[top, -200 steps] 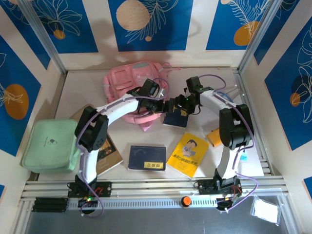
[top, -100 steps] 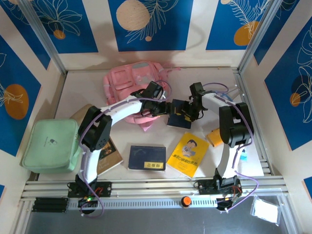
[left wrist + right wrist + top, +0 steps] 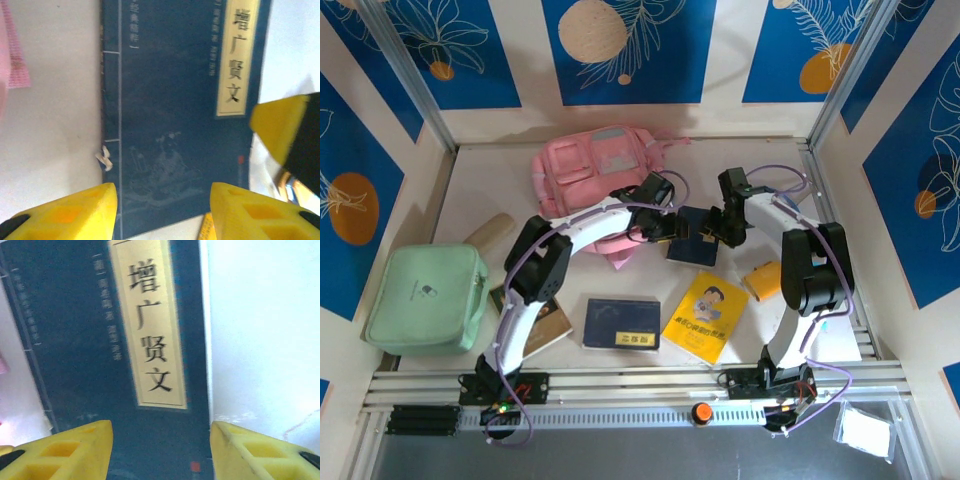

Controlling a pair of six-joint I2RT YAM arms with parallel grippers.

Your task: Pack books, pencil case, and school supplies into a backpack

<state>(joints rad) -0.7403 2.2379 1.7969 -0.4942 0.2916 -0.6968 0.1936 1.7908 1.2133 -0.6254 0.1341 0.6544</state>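
Left gripper (image 3: 162, 192) and right gripper (image 3: 160, 432) each stand with jaws apart over the same navy book (image 3: 692, 242) at the centre. Its pale title label faces up. Whether the fingertips touch the cover I cannot tell.

The pink backpack (image 3: 582, 172) lies flat at 11 o'clock, with a strap end near that book. A mint-green pouch (image 3: 425, 298) sits at 8 o'clock.

Along the near edge lie three more books:
- the brown book (image 3: 552, 325) at 7 o'clock, partly under the left arm
- the second navy book (image 3: 622, 322) at 6 o'clock
- the yellow book (image 3: 705, 317) at 5 o'clock

The tan pencil case (image 3: 488, 229) rests at 9 o'clock, apart from the backpack. A small orange item (image 3: 762, 278) lies at 4 o'clock, just beside the right arm.
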